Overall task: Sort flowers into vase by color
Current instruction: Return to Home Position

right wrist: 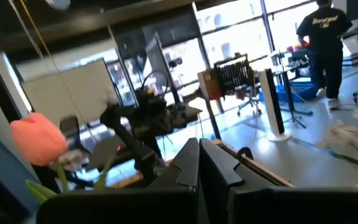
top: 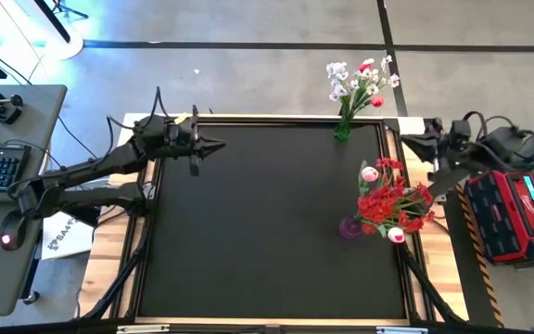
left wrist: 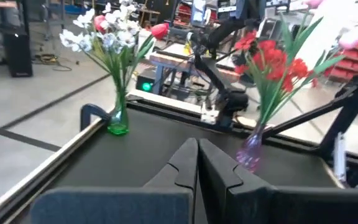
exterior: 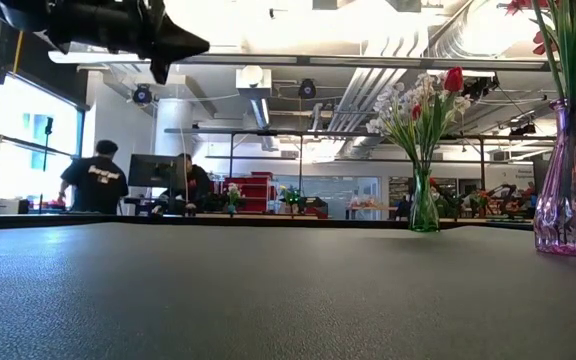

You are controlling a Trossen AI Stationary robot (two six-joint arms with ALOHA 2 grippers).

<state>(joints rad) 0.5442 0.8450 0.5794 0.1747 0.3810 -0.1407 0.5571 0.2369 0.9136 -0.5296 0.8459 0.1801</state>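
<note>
Left gripper (top: 221, 145) is seen from above at the mat's (top: 267, 232) 10 o'clock, right gripper (top: 403, 139) at 2. White flowers (top: 339, 72) are held in a green vase (top: 342, 132) at 1 o'clock, red flowers (top: 383, 199) in a violet vase (top: 349, 227) at 3. Wrist views: left fingers (left wrist: 182, 168) and right fingers (right wrist: 188, 168) are pressed together.

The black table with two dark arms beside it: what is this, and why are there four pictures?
It is a robot with two arms, each ending in a two-finger gripper. One picture looks straight down on the table; one looks level across it; two come from cameras on the wrists. The left gripper and right gripper hover at the table's left and right edges, both shut, holding nothing. On the table stand a green vase with mostly white flowers and a violet vase with red blossoms and pink tulips.
</note>
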